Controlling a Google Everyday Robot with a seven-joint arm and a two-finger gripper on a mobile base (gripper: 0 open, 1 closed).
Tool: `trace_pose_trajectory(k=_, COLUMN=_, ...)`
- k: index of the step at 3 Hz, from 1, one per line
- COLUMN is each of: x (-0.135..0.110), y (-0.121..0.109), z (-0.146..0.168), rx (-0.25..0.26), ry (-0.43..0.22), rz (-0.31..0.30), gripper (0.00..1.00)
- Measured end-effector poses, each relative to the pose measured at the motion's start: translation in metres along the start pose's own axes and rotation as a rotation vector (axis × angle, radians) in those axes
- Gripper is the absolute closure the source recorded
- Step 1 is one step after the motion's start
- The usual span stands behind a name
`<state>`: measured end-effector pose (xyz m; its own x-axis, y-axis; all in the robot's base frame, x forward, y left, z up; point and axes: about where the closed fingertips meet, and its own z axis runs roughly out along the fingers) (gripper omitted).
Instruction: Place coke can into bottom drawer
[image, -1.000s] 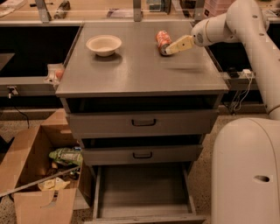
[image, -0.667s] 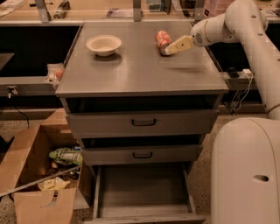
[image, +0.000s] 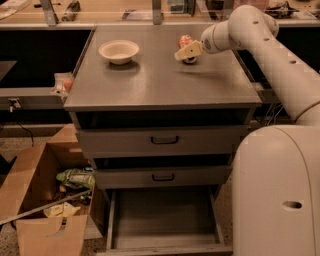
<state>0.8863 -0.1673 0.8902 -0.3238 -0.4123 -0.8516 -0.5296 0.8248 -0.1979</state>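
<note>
The coke can (image: 185, 40) lies on the grey cabinet top (image: 160, 80) at the back right, red-orange with white markings. My gripper (image: 187, 51) reaches in from the right on the white arm and sits right at the can's front side, covering its lower part. I cannot tell whether it touches the can. The bottom drawer (image: 165, 215) is pulled open at floor level below the cabinet front and holds nothing.
A white bowl (image: 119, 50) stands at the back left of the cabinet top. The two upper drawers with black handles (image: 164, 140) are shut. An open cardboard box (image: 35, 205) with litter stands at the lower left. The robot's white body (image: 277, 190) fills the lower right.
My gripper has moved left along the cabinet top and now overlaps the front of the can. The can, the bowl and the drawers have not moved.
</note>
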Motion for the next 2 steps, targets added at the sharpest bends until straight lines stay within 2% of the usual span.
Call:
trace_pose_trajectory(k=1, x=0.0049, y=0.0057, z=0.0163, rx=0.061, ry=-0.008, rz=0.080, gripper=0.00)
trace_pose_trajectory(k=2, x=0.0080, y=0.0074, z=0.0249, rx=0.086, ry=-0.011, rz=0.110, gripper=0.00)
